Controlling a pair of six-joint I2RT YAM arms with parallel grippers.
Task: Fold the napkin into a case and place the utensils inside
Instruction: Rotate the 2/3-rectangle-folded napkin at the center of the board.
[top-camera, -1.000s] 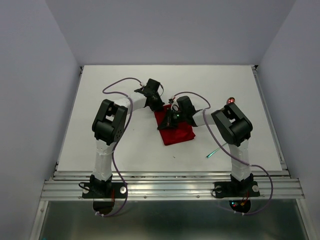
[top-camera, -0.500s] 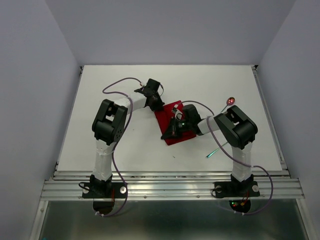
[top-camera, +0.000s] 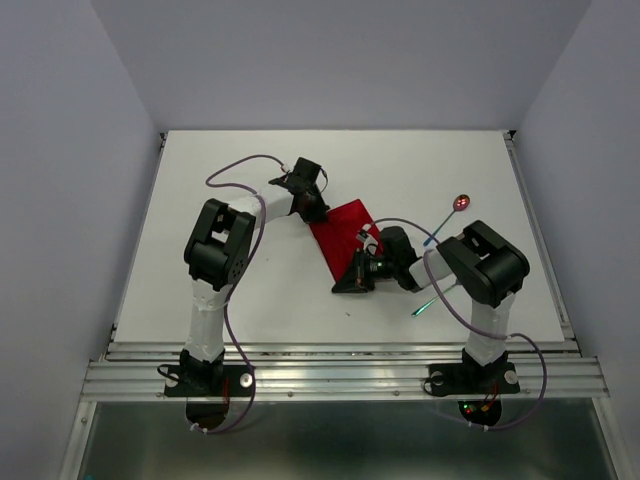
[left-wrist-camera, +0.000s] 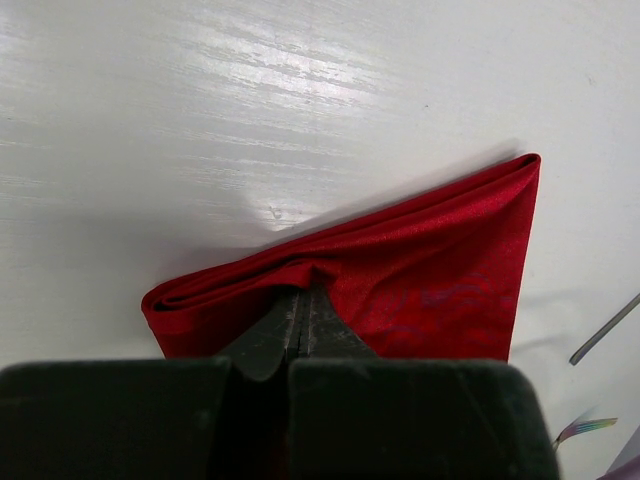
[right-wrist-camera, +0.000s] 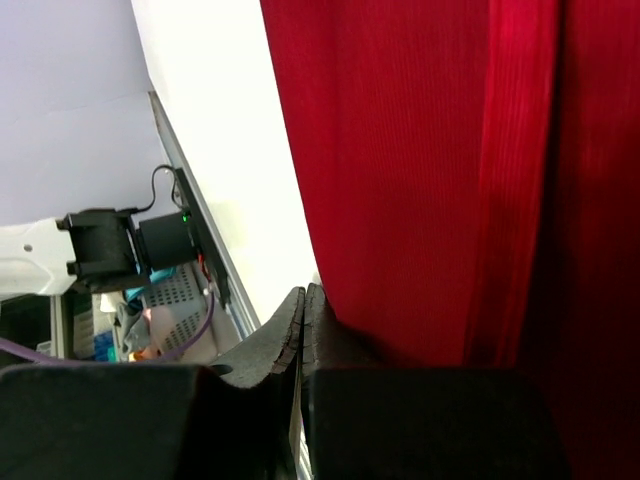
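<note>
Top external view showed the folding step in hand. The bright red, soft cloth napkin (top-camera: 340, 238) lay mid-tabletop (top-camera: 450, 160), doubled into a rough wedge rather than a narrow case. The left jaws were pressed together on its far-left corner. The right jaws, likewise shut, appeared to slide along its left edge to the near corner, pressing the crease. In the left wrist view the fabric (left-wrist-camera: 430, 260) had a faint sheen and a rounded, layered fold at the pinch; in the right wrist view it (right-wrist-camera: 420, 150) lay in soft ribs. The next move probably called for laying the near edge over squarely, keeping the layers aligned. The thin teal-handled fork (top-camera: 425, 306) and the slim spoon with a shiny red-pink bowl (top-camera: 460, 203) waited right of the napkin, apart from it.
</note>
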